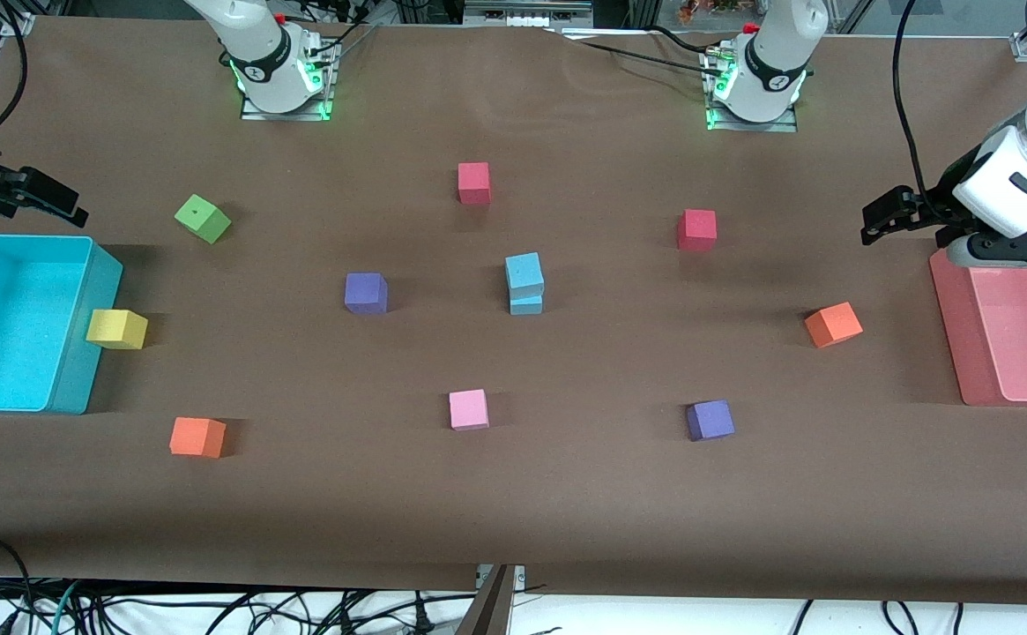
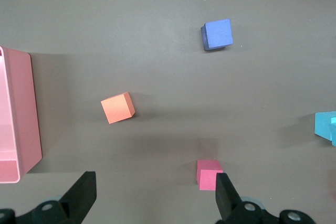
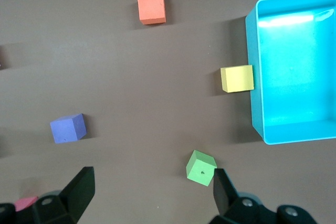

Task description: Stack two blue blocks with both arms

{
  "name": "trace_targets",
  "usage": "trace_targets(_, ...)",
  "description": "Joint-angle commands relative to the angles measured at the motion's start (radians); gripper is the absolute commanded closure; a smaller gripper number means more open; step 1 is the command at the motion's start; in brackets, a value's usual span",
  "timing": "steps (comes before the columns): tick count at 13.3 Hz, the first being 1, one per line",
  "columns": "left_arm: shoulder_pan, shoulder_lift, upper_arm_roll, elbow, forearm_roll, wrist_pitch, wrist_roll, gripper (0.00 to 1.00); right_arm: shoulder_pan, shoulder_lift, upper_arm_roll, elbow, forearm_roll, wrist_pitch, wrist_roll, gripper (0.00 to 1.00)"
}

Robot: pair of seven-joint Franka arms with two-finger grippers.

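We see the left pincer (image 1: pixel 874 220) spread wide and holding nothing, hanging over the table's edge at the left arm's end, just above the corner of the pink tray (image 1: pixel 949 326); its wrist view shows its two fingers (image 2: pixel 228 198) well apart with a pinkish-red block on the table below showing between them. The right pincer (image 1: pixel 68 205) is likewise spread and empty, up over the table's edge at the right arm's end, above the cyan bin (image 1: pixel 72 388). Both arms appear to be waiting, well apart from the work. Out toward the middle of the table, the two blue blocks sit one on the other: the upper blue block (image 1: pixel 524 272) rests on the lower blue block (image 1: pixel 526 305), a little offset but seated. We judge the stack made and the task essentially done; nothing seems left but for the arms to stay clear of it.
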Motion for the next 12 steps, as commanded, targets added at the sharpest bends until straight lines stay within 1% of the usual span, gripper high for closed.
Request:
trace_targets(1, 0.016, -0.007, -0.004, -0.018, 0.000, 0.003, 0.021, 0.00, 0.005, -0.005, 0.009, -0.011, -0.013, -0.009, -0.024, 0.00)
trace_targets(2, 0.024, -0.010, -0.007, -0.023, 0.000, 0.003, 0.021, 0.00, 0.023, -0.005, 0.011, -0.006, -0.065, -0.012, -0.019, 0.00)
trace_targets(3, 0.024, -0.010, -0.007, -0.021, 0.000, 0.003, 0.021, 0.00, 0.033, 0.001, 0.012, 0.012, -0.076, -0.014, -0.013, 0.00)
trace_targets(7, 0.024, -0.009, -0.007, -0.020, -0.003, 0.016, 0.021, 0.00, 0.034, 0.018, 0.011, 0.035, -0.075, -0.012, -0.004, 0.00)
trace_targets(12, 0.024, -0.007, -0.007, -0.020, -0.006, 0.024, 0.021, 0.00, 0.034, 0.033, 0.011, 0.037, -0.070, -0.006, -0.002, 0.00)
